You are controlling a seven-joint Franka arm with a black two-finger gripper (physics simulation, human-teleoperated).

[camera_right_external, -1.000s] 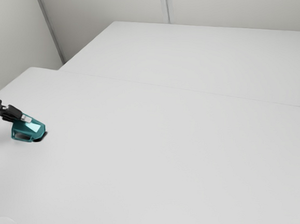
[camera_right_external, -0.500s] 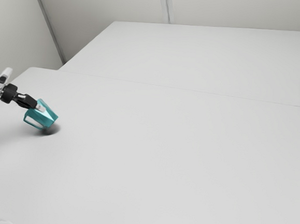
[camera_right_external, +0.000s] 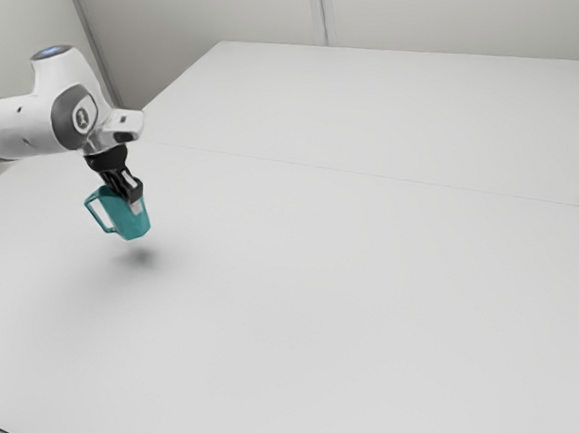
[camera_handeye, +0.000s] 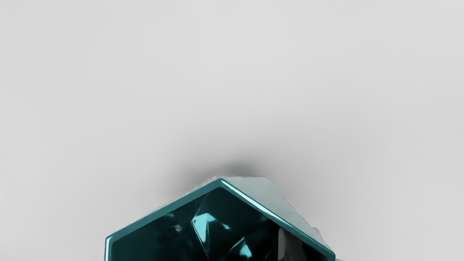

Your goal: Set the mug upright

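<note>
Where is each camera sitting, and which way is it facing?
Exterior view: beside the arm, above the table, facing down across it; arm and gripper show.
Wrist view: on the arm's hand, facing into the mug and down at the table; one finger shows inside the mug.
Both share the teal mug, the gripper and the table.

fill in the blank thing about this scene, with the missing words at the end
The claw holds the teal mug clear of the table, whose surface shows a soft, dark ____ beneath it. The mug's ____ juts out toward the exterior view's left. In the wrist view, one finger is ____ the mug rather than outside it.

Missing words: shadow; handle; inside.
</note>
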